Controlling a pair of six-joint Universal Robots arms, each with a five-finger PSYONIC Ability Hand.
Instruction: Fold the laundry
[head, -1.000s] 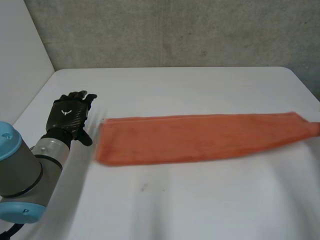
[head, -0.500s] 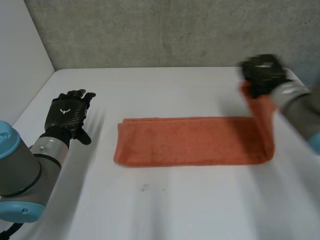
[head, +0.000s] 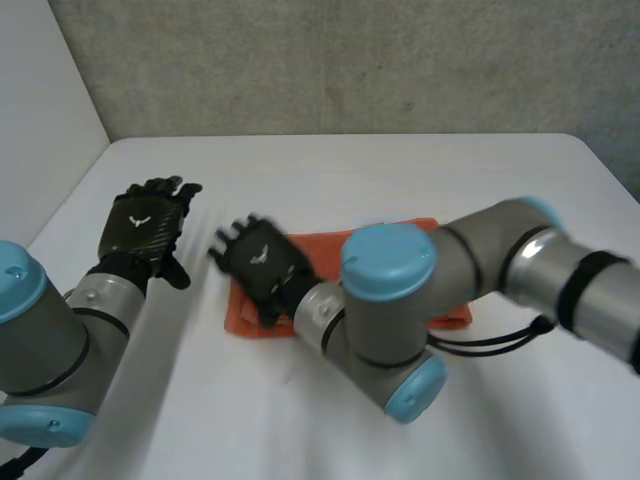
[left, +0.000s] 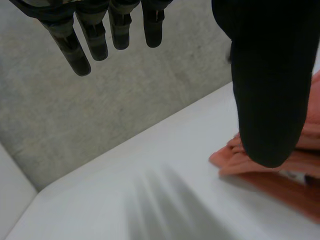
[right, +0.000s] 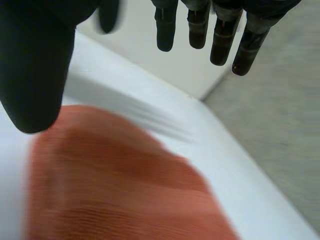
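- White side panel: stands along the table's left edge, next to the left arm.
- Left arm, grey joints with light-blue caps: comes in at the near left corner and reaches forward over the table's left side.
- Left hand, black: held over bare table to the left of the cloth and apart from it. Its fingers are straight and released, and the thumb stands off from them. It grasps nothing.
- White table: a flat top with a rounded far corner that carries the cloth.
- Right hand, black: placed over the left end of the cloth, near the left hand. Its fingers are straight, spread and released, and the thumb is set wide. No cloth sits between them. Whether the palm touches the cloth cannot be told.
- Orange terry towel, folded into a short band: lies flat at the table's middle. Its left end is under the right hand and its right part is behind the right arm.
- Right arm, grey joints with light-blue caps: comes in from the right and crosses over the towel.
- Grey concrete wall: stands behind the table's far edge.
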